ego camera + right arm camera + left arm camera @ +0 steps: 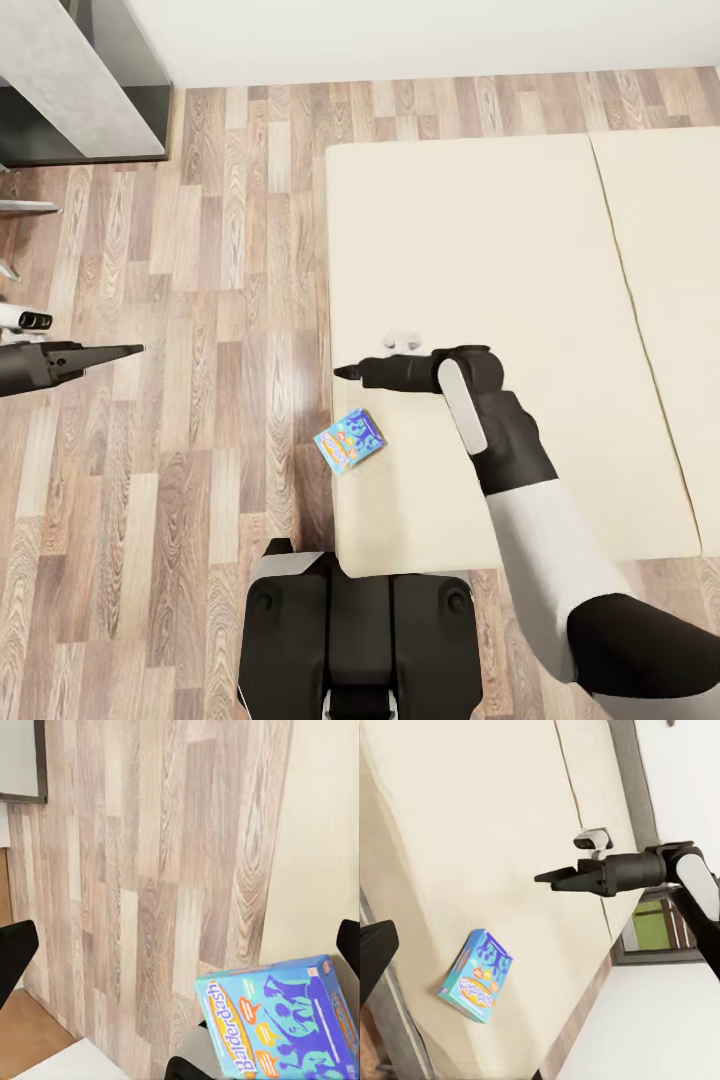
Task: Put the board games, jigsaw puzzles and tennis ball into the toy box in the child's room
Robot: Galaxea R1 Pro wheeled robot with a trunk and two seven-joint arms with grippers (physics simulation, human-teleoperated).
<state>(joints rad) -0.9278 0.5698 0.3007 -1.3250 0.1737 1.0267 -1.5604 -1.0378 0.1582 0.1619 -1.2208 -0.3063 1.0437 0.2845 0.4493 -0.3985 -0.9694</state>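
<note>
A small blue board game (350, 440) lies tilted at the left edge of the cream bed (480, 250), with one corner over the wood floor. The left wrist view shows the same board game (476, 976), and the right wrist view shows it close up (277, 1020) with "Balderdash" on its side. My right gripper (345, 372) hovers over the bed's edge just beyond the box, apart from it; its fingertips (15, 952) stand wide apart and hold nothing. My left gripper (132, 349) is out over the floor to the left, pointing at the bed and holding nothing.
A dark grey furniture unit (80, 90) stands at the back left by the white wall. My base (350, 640) is against the bed's near edge. A seam (612, 230) splits the mattress in two. Wood floor (200, 400) lies open left of the bed.
</note>
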